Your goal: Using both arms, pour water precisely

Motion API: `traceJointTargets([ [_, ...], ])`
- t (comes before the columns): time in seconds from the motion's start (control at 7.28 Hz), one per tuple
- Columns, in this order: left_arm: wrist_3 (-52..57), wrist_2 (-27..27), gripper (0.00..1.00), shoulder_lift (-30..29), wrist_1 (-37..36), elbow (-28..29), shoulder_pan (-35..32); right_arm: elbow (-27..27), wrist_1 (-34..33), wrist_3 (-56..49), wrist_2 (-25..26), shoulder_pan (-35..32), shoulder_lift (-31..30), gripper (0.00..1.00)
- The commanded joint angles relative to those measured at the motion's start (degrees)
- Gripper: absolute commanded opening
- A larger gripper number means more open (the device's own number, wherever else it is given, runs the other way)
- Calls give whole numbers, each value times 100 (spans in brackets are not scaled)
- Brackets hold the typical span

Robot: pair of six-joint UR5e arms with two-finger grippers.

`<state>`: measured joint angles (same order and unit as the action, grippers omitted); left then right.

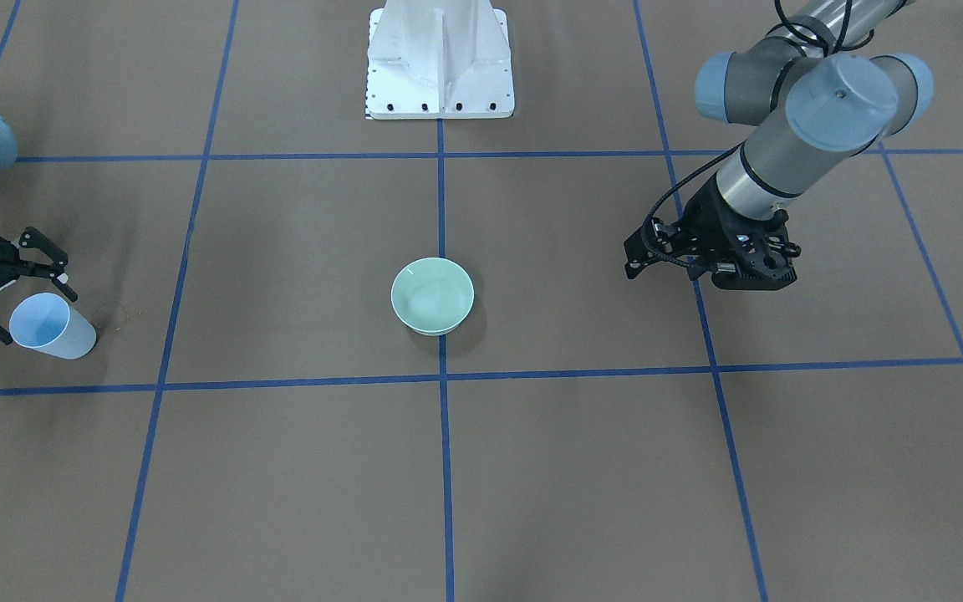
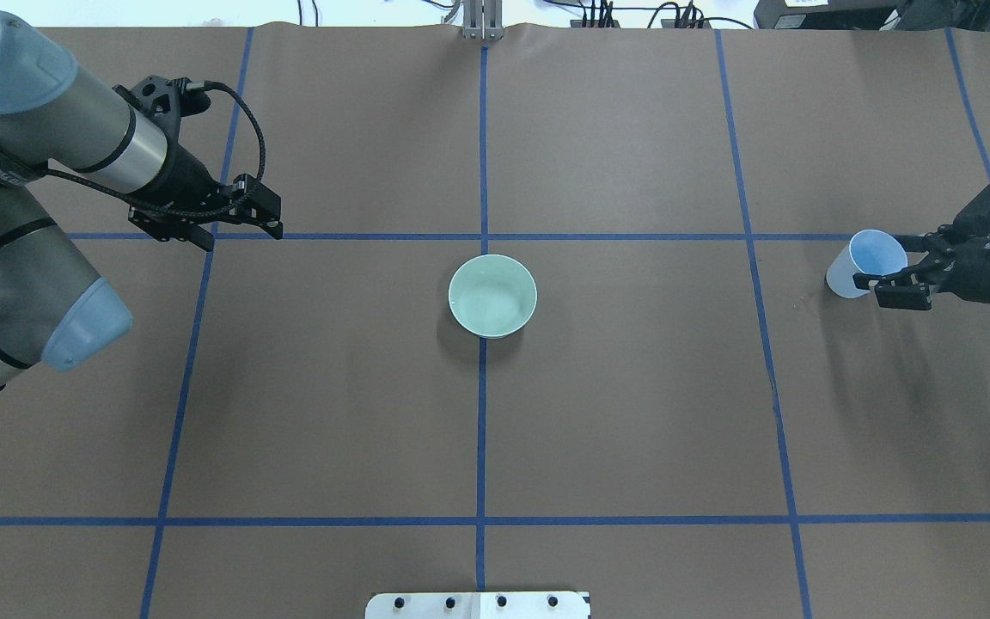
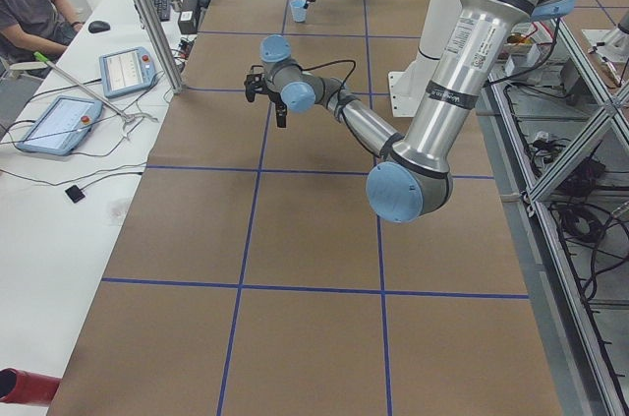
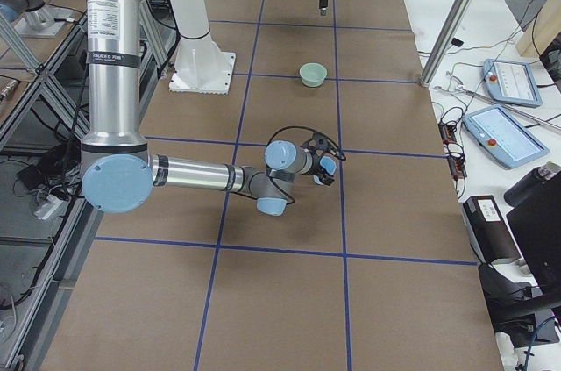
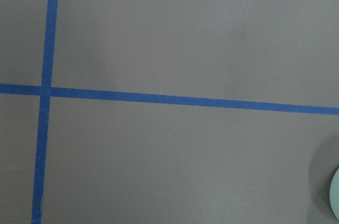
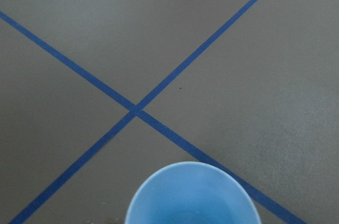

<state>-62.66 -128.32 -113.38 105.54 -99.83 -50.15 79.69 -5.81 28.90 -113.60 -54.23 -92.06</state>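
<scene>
- Tool of the left arm (image 2: pixel 240 235) hangs over the worktop's (image 2: pixel 632 413) left side, fingers spread and empty, well apart from the bowl.
- Pale green bowl (image 2: pixel 492 296) stands at the centre, on a blue tape line (image 2: pixel 481 430); water cannot be made out for sure.
- Pale blue cup (image 2: pixel 858 265) stands upright near the right edge.
- Tool of the right arm (image 2: pixel 893 272) is spread, a finger on either side of the cup; contact cannot be told.

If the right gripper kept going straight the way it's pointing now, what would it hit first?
The pale blue cup. The right gripper points down at a slant with its jaws open, and the cup stands right at their tips, possibly already partly between them; depth is unclear.
</scene>
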Motion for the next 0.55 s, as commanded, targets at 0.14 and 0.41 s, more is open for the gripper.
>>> traceJointTargets([
  [0.14, 0, 0, 99, 0, -164, -124, 6, 125, -17, -51, -75, -52, -22, 100],
  [0.41, 0, 0, 99, 0, -165, -116, 6, 126, -17, -51, -388, -358, -13, 100],
])
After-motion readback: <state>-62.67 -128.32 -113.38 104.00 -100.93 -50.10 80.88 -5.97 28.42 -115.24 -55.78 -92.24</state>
